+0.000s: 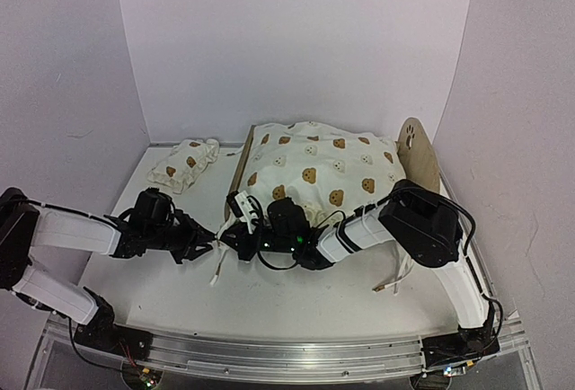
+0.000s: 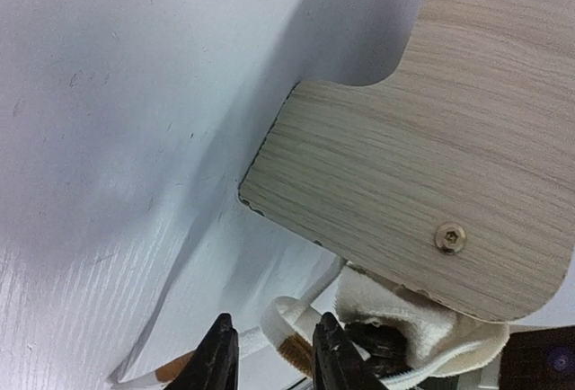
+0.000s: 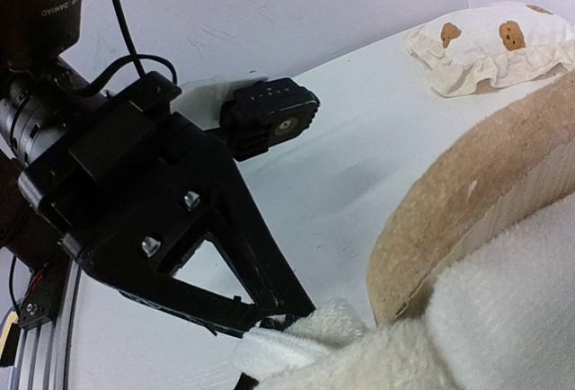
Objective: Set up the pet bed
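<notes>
Left gripper (image 2: 273,325) slightly parted astride white tie (image 2: 284,314) below pet bed (image 2: 431,138); right gripper (image 3: 269,325) closed tight on white tie.

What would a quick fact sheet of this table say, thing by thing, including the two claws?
pet bed: plywood frame at the back of the table, paw-print cutout in its end board
bear-print cushion: draped over the pet bed
small bear-print pillow: on the table, left of the bed
left gripper: open, a white tie between its fingers
right gripper: shut on a white tie
</notes>
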Robot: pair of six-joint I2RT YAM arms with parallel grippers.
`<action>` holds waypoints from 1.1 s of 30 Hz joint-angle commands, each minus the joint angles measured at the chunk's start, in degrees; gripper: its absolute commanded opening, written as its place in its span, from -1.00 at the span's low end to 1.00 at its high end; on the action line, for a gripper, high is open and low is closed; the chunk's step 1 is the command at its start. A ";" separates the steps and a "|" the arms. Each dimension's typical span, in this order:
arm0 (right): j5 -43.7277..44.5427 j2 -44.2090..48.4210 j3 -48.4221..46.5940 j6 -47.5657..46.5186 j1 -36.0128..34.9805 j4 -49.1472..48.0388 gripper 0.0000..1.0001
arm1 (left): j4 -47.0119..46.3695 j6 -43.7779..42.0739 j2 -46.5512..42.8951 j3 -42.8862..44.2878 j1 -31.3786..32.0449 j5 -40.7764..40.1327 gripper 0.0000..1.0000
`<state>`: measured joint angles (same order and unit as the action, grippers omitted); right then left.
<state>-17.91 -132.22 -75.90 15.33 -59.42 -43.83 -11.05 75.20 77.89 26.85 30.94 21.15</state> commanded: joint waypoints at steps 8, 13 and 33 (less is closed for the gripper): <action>-1.46 -0.14 -1.87 -1.37 0.09 -2.75 -1.00 | -4.86 14.57 -12.21 -6.02 0.22 -6.70 0.04; -2.52 -0.21 -2.01 -2.52 0.09 -2.77 -1.00 | -5.27 16.20 -9.68 -1.35 0.26 -2.47 -0.01; -1.65 0.07 -2.29 -3.59 0.08 -3.11 -1.00 | -6.11 16.47 -1.27 1.68 2.15 0.08 -0.30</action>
<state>-20.34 -132.22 -76.14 12.80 -59.37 -43.44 -15.77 91.46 74.81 26.52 31.94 19.14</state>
